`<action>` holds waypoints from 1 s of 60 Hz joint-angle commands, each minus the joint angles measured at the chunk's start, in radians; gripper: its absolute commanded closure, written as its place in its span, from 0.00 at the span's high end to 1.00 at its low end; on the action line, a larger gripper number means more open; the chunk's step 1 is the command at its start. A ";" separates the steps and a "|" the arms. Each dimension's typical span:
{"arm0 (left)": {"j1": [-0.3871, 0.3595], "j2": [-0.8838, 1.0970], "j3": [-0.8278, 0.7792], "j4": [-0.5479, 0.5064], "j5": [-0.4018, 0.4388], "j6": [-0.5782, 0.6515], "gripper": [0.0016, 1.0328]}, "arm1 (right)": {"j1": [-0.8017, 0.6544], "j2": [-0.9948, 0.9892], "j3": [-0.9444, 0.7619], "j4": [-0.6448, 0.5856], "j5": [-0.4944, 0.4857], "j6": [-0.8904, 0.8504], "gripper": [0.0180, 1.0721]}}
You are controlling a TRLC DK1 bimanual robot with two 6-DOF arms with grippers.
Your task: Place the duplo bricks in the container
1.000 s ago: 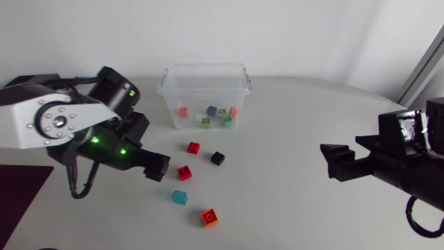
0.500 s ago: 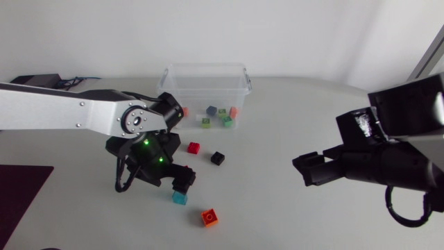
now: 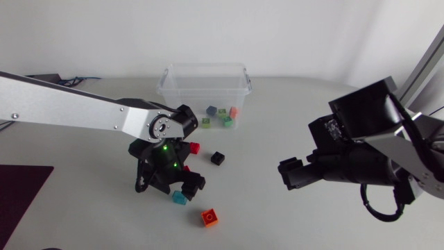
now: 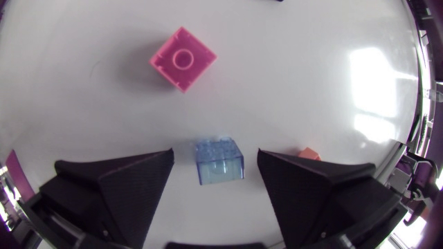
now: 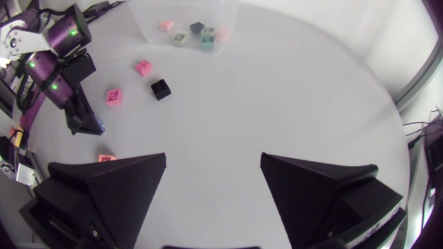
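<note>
The worktop lies bare between the loose bricks at lower centre of the head view and the right pincer at centre right. Its far edge curves just behind the container at upper centre.

The left arm comes in from the upper left. Its left pincer points down at lower centre, over the blue brick. The orange brick sits just below and right of that, near the frame's lower edge. A red brick and a black brick lie apart from each other between the left pincer and the container.

Against half a second ago, the left arm reaches further in, its pincer a little more to the right. The right pincer has slid left toward the centre.

In the left wrist view the blue brick is pale and translucent. It lies flat between the wide-open fingers and touches neither. The right pincer is also spread wide, with nothing in it. The container is clear, with small bricks on its floor.
</note>
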State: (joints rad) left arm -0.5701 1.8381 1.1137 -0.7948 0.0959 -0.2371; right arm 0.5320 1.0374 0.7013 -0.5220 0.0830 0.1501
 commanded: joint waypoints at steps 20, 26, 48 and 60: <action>-0.002 0.024 -0.017 0.006 -0.010 -0.042 0.47 | 0.036 0.069 0.017 0.047 0.027 0.016 0.93; -0.002 0.021 -0.029 0.011 -0.012 -0.041 0.41 | 0.056 0.084 0.018 0.047 0.032 0.017 0.93; 0.029 -0.054 -0.035 -0.023 -0.018 0.016 0.31 | 0.151 0.191 0.040 0.019 -0.038 0.036 0.93; 0.151 -0.209 0.044 -0.055 -0.018 0.070 0.31 | 0.233 0.374 0.165 -0.039 -0.106 0.051 0.93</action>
State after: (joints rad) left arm -0.4480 1.6920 1.1149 -0.8371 0.0776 -0.1886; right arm 0.7441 1.3468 0.8120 -0.5385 -0.0055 0.1696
